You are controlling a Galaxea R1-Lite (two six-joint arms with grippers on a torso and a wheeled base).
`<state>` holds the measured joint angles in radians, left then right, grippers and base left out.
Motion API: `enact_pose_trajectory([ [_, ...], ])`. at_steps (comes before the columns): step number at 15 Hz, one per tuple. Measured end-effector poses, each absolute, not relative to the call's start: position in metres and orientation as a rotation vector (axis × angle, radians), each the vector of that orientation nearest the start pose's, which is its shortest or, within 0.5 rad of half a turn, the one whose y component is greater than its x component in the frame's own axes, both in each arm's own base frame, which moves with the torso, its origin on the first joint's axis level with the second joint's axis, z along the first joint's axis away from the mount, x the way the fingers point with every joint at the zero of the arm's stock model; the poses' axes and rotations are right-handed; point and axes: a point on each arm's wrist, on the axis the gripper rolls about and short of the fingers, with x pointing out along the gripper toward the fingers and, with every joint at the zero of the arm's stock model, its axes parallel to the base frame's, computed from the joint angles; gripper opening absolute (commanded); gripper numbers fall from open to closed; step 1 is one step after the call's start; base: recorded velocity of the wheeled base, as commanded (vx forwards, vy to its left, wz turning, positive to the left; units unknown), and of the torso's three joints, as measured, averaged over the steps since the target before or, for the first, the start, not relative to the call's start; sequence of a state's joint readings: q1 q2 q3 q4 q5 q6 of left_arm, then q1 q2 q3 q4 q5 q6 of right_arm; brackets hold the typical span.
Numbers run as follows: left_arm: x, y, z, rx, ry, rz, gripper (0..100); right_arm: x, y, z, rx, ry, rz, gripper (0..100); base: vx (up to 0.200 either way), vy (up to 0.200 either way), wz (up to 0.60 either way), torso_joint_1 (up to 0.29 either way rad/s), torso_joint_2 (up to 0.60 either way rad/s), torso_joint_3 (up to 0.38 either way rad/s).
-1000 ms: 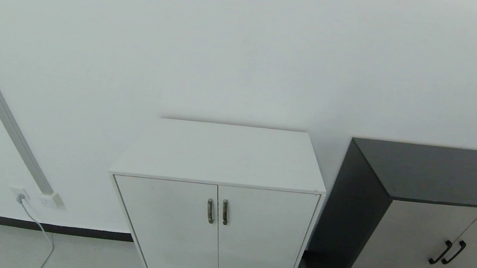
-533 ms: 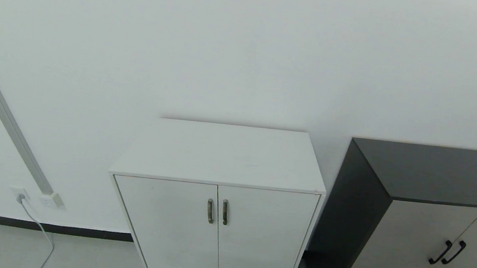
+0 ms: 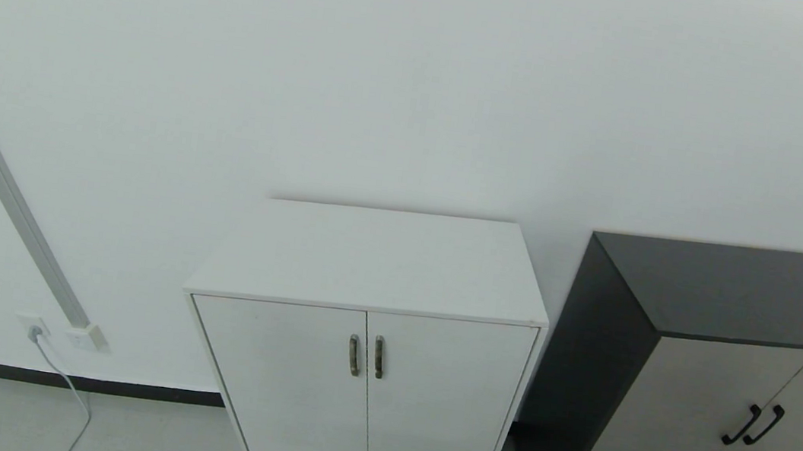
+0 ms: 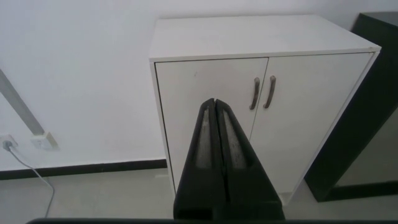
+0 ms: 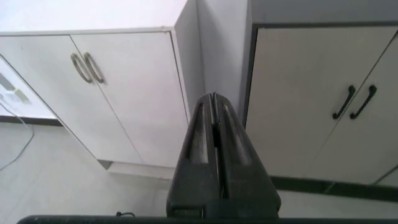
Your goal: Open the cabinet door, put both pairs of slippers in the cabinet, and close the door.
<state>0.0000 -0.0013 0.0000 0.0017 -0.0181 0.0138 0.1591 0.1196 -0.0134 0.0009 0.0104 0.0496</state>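
The left tool (image 4: 214, 101) has its two dark fingers (image 4: 203, 143) pressed flat against each other along their whole length, with no gap between them and nothing held. The right tool (image 5: 214, 96) is in the same state: its fingers (image 5: 200, 134) meet tip to tip and grip nothing. Both taper to a narrow point and hang in the air, touching nothing.

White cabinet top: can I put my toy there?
Yes, the white cabinet top is bare from wall to front edge. So is the black cabinet top beside it. The gap between them is tight; a cable trails over the floor at left.
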Motion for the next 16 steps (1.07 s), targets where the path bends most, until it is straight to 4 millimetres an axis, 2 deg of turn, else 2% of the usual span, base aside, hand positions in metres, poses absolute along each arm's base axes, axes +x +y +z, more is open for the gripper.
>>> enact_pose_trajectory([
  [4,-0.0229,-0.0004,0.0753,0.015,0.000,-0.019,0,-0.0154,-0.0009,0.0822,0.038,0.092,0.091,0,0.000,0.000,0.00,0.000,0.00,0.000],
  [9,-0.0229,-0.0004,0.0753,0.016,0.000,-0.019,0,-0.0161,0.0000,0.0817,0.048,0.066,0.131,0,0.000,0.000,0.00,0.000,0.00,0.000],
  [12,-0.0229,-0.0004,0.0753,0.016,0.000,-0.019,0,-0.0164,-0.0039,0.0793,0.048,0.071,-0.059,0,0.000,0.000,0.00,0.000,0.00,0.000],
  [16,-0.0229,-0.0004,0.0753,0.019,0.000,-0.019,0,-0.0214,-0.0008,0.0762,-0.003,0.020,-0.018,0,0.000,0.000,0.00,0.000,0.00,0.000],
])
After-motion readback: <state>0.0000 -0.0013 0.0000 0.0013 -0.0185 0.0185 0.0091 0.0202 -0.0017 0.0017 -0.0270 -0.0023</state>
